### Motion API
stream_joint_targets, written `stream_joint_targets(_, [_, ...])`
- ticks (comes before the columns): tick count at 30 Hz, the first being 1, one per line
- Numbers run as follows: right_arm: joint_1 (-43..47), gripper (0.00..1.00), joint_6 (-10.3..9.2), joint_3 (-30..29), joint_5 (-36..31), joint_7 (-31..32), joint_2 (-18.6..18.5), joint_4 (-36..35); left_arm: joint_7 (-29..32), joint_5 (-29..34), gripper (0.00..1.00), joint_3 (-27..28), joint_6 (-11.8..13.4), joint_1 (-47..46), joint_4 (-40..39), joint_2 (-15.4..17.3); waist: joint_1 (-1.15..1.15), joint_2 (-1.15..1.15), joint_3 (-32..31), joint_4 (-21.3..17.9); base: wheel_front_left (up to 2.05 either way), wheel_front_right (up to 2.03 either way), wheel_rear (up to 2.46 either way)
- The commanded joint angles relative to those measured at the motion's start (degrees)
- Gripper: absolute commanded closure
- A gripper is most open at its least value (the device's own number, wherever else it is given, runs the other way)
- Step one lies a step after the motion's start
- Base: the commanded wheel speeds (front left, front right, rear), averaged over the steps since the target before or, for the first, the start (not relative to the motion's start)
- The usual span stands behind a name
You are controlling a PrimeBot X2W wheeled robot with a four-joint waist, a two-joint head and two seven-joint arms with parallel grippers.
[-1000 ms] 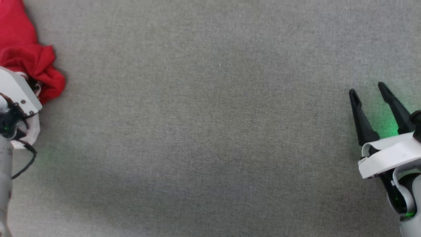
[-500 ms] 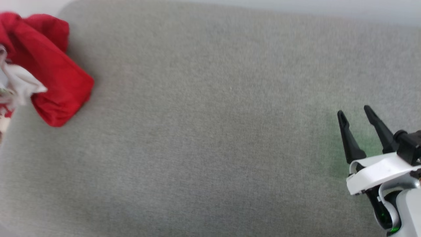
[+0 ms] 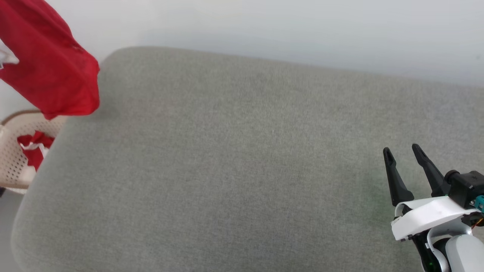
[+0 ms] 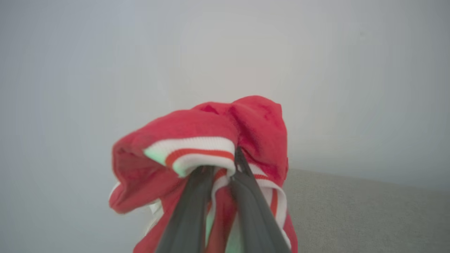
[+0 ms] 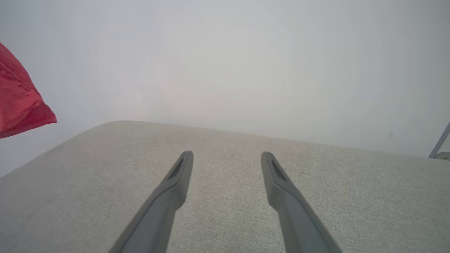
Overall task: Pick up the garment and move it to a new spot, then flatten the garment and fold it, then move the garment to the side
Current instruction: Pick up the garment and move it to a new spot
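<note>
Head view, task progress: the garment (image 3: 53,71) hangs bunched in the air at the upper left, past the far left corner of the grey cushion (image 3: 234,173). Judging by this, the pick-up is done and the carry to a new spot is under way. Laying down, flattening, folding and moving aside are all left to do.
Head view, right gripper: the right gripper (image 3: 401,148) hovers low at the right over bare cushion, its dark fingers spread wide and holding nothing.
Head view, basket: a pale perforated basket (image 3: 11,166) sits beside the cushion's left edge, with a red-and-white piece of cloth (image 3: 33,149) inside.
Left wrist view, left gripper: the left gripper (image 4: 225,163) has its fingers nearly together, pinching the garment at its striped trim (image 4: 191,151). Red cloth mounds over the tips and droops on both sides (the printed lettering cannot be seen).
Left wrist view, setting: a pale wall lies behind, and the cushion is at the lower right.
Right wrist view, fingers: the right gripper's two fingers stand far apart above the cushion, gripping nothing.
Right wrist view, garment: a red corner hangs at the left edge, well apart from these fingers.
</note>
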Motion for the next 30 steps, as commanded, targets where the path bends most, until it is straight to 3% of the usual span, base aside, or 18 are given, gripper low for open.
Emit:
stream_joint_targets(1, [0.83, 0.00, -0.08, -0.24, 0.49, -0.39, 0.32, 0.26, 0.39, -0.30, 1.00, -0.16, -0.13, -0.65, -1.26, 0.18, 0.00, 0.00, -1.89, -0.25, 0.00, 0.00, 0.00])
stream_joint_targets(13, [1.52, 0.00, -0.08, -2.11, -0.40, -1.45, 0.99, 1.34, 8.02, -3.53, 1.00, -0.82, 0.94, 3.04, -13.70, 0.84, 0.00, 0.00, -4.08, -5.52, 0.00, 0.00, 0.00])
stream_joint_targets(23, [2.37, 0.00, -0.08, -6.66, -1.51, -2.04, 0.98, 1.22, 17.39, -6.53, 1.00, -2.26, 7.04, 9.13, -32.62, -1.94, 0.00, 0.00, -4.00, -12.96, 0.00, 0.00, 0.00])
stream_joint_targets(30, [2.90, 0.00, -0.08, -9.42, -2.52, -2.63, 1.66, 1.20, 21.57, -7.78, 1.00, -4.62, 10.29, 13.38, -41.70, -4.49, 0.00, 0.00, -2.12, -18.15, 0.00, 0.00, 0.00])
